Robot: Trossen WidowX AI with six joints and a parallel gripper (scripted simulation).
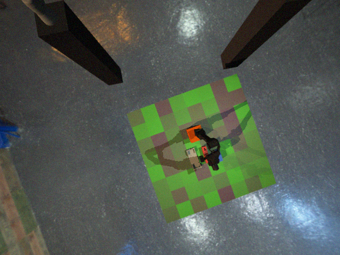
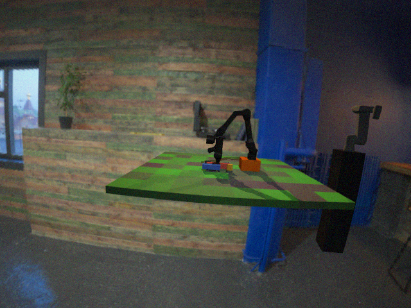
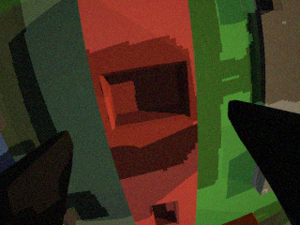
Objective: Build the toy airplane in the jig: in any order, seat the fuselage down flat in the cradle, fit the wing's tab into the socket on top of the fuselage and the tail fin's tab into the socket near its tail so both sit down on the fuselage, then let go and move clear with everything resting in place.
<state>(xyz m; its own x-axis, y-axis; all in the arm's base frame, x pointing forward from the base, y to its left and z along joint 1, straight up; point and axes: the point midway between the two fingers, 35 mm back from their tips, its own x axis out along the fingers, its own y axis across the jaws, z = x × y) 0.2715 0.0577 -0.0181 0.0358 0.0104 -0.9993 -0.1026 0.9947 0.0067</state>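
Observation:
The red fuselage [image 1: 204,148] [image 2: 224,165] [image 3: 141,23] lies on the table beside the cradle, with its large and small sockets facing up in the wrist view. My gripper [image 2: 218,162] [image 3: 150,124] is open and empty, low over the fuselage, with one fingertip on each side of it. The beige jig with the cradle [image 1: 190,152] [image 3: 283,56] lies to the right in the wrist view, with no fuselage in it. The blue wing [image 1: 220,158] [image 2: 210,166] [image 3: 4,152] lies on the fuselage's other side. The yellow tail fin [image 2: 229,167] shows near the fuselage; the arm hides it in the top view.
The orange base block [image 1: 191,134] [image 2: 250,164] of the arm stands on the checkered table [image 1: 184,210] [image 2: 159,188] close to the parts. The arm and its shadows cover some of the work area in the top view.

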